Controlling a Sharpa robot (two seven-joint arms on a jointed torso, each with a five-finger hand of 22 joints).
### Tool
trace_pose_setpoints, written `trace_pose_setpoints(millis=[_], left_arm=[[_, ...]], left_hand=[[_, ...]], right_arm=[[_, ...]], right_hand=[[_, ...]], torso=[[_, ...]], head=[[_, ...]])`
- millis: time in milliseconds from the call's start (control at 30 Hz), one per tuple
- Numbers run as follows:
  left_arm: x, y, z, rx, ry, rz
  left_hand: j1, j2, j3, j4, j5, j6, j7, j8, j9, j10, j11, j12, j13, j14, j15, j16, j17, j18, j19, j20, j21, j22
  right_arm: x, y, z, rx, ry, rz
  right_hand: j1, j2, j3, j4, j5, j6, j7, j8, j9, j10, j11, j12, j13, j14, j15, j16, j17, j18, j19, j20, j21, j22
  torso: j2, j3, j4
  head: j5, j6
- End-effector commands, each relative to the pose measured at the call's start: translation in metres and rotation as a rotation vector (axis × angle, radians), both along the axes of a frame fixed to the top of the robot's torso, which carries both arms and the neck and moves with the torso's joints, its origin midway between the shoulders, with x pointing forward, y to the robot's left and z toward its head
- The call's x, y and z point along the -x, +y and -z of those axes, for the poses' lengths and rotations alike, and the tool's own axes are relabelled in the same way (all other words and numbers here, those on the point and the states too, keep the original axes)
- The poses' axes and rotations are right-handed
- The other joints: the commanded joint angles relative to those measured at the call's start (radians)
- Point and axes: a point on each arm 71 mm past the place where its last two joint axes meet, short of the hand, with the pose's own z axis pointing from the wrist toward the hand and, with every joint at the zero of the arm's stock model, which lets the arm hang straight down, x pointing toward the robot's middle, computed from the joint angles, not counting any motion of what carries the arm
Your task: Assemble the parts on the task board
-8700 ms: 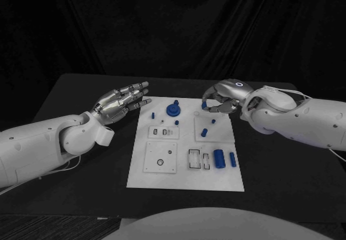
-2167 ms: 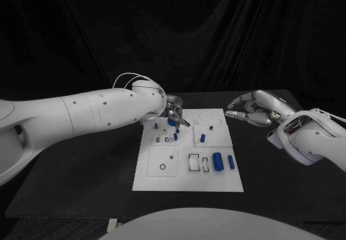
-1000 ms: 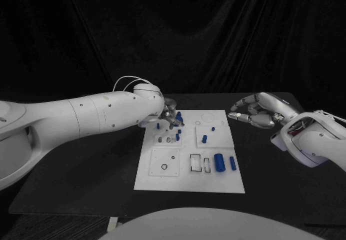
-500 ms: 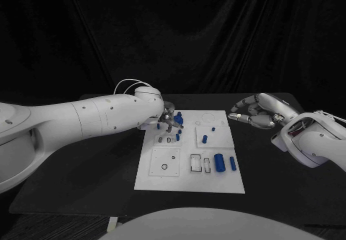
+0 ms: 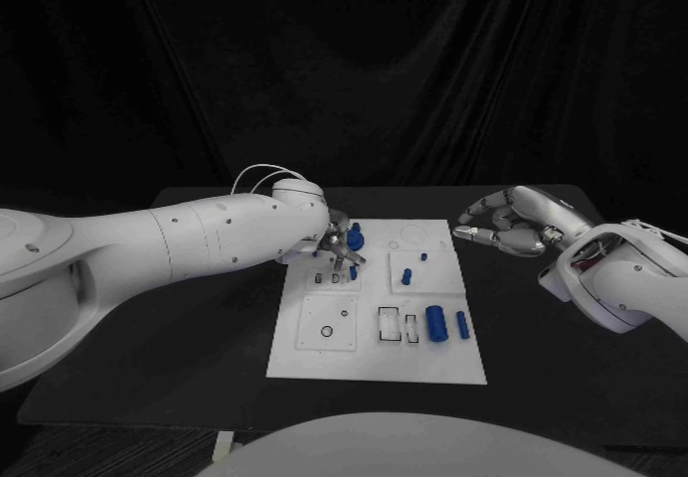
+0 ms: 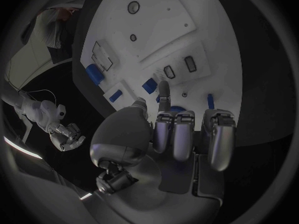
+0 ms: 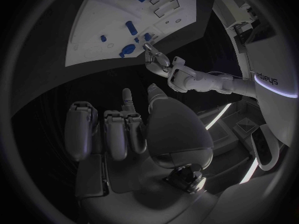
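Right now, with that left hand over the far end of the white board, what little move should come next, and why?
Probably lower the left hand slightly toward the blue pieces below its fingertips; it hangs over the white board holding nothing I can see. The right hand hovers off to the side.

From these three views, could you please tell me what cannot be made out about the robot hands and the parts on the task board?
- Head view: whether the left robot hand touches a blue part; its fingers hide the spot and it is too small.
- Left wrist view: the blue part behind the fingers is mostly covered.
- Right wrist view: the task board is cut off by the circle's rim.
- Head view: whether the right robot hand holds anything; curled fingers hide the palm.
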Motion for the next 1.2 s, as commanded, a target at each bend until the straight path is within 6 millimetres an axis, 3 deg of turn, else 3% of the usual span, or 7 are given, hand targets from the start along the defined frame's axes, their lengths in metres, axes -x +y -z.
trace_pose_setpoints(millis=[33, 267, 1200], left_arm=[[0.002, -0.004, 0.003, 0.006, 0.019, 0.022], [0.003, -0.008, 0.004, 0.013, 0.024, 0.033], [0.007, -0.016, 0.013, 0.0, 0.072, 0.063]], left_hand=[[0.012, 0.001, 0.001, -0.009, 0.008, 0.005, 0.003, -0.007, -0.001, 0.106, 0.007, 0.003, 0.263, 0.106, 0.009, 0.003, 0.263, -0.006, 0.105, 0.008, 0.003, 0.263], [0.016, 0.002, 0.003, -0.011, 0.01, 0.005, 0.003, -0.012, -0.004, 0.106, 0.008, 0.003, 0.263, 0.106, 0.01, 0.003, 0.263, -0.006, 0.105, 0.009, 0.003, 0.263], [0.043, 0.003, 0.02, -0.028, 0.024, 0.014, 0.003, -0.03, -0.007, 0.106, 0.009, 0.003, 0.263, 0.106, 0.011, 0.003, 0.263, -0.006, 0.105, 0.011, 0.003, 0.263]], right_arm=[[0.0, -0.001, 0.002, 0.009, 0.018, 0.012], [0.0, -0.001, 0.004, 0.012, 0.024, 0.013], [-0.001, -0.002, 0.007, 0.018, 0.033, 0.015]], right_hand=[[0.005, 0.006, -0.003, 0.003, -0.002, 0.006, 0.002, 0.005, 0.001, 0.103, 0.007, 0.001, 0.264, 0.106, 0.005, 0.003, 0.263, 0.01, 0.024, 0.006, -0.01, 0.198], [0.006, 0.006, -0.003, 0.003, -0.002, 0.006, 0.002, 0.005, 0.0, 0.103, 0.008, 0.001, 0.264, 0.106, 0.006, 0.003, 0.263, 0.011, 0.022, 0.006, -0.014, 0.196], [0.007, 0.007, -0.004, 0.005, -0.001, 0.006, 0.002, 0.005, 0.0, 0.103, 0.009, 0.001, 0.264, 0.106, 0.006, 0.003, 0.263, 0.013, 0.019, 0.007, -0.02, 0.194]], torso=[[-0.001, 0.0001, -0.0005], [-0.001, 0.0001, -0.0011], [-0.002, -0.0005, -0.0011]], head=[[-0.002, 0.0], [0.001, 0.0], [-0.012, 0.0]])
